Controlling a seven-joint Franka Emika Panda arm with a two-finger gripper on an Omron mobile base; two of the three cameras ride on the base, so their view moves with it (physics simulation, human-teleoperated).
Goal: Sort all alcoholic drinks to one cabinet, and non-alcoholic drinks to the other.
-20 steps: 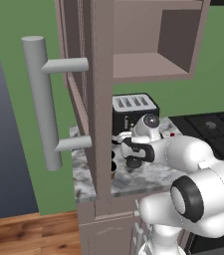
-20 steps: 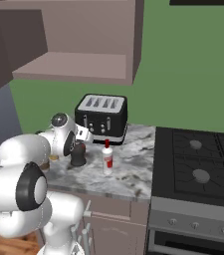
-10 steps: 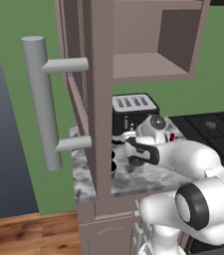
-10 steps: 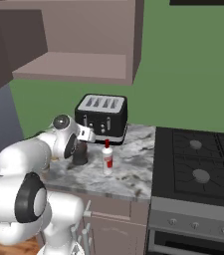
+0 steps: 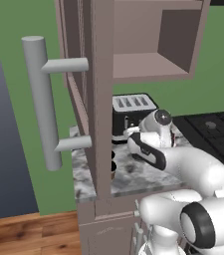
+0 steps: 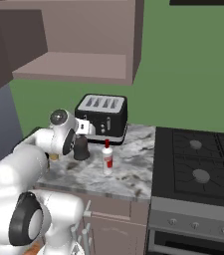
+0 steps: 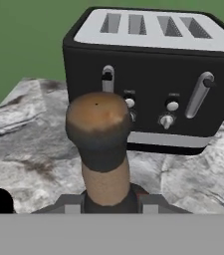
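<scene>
The squat black bottle [image 6: 81,148] hangs upright just above the marbled counter [image 6: 133,172], just in front of the toaster [image 6: 102,115] and a little to the left of it as the right base view has it. From the hand view its thin brown neck [image 7: 103,164] rises between the two dark fingers, topped by a rounded brown stopper [image 7: 98,119]. The pincer [image 7: 109,203] is pressed in on that neck, low down near the shoulder, with a fingertip on either side.

I'd judge this one bottom-heavy: a wide bell body under a narrow stalk. It looks hard and smooth, glass-like, so stiff but liable to slip and to break if dropped. Holding the neck under the bulge of the stopper seems the sensible place, since the stopper would catch if the bottle slid down. The body looks too broad for these fingers. Held that high, the bottle may swing like a pendulum, so a slow, level lift would suit it.

Just beside it to the right stands the slim clear bottle [image 6: 107,158] with the red label and cap, near enough to be knocked over by a sideways sweep. The small tan cup [image 5: 112,167] sits at the counter's left end, partly hidden behind the open cabinet door [image 5: 96,99] with its thick grey bar handle [image 5: 43,102]. The wall cabinet's shelf [image 6: 73,67] hangs above, well up from the counter.
</scene>
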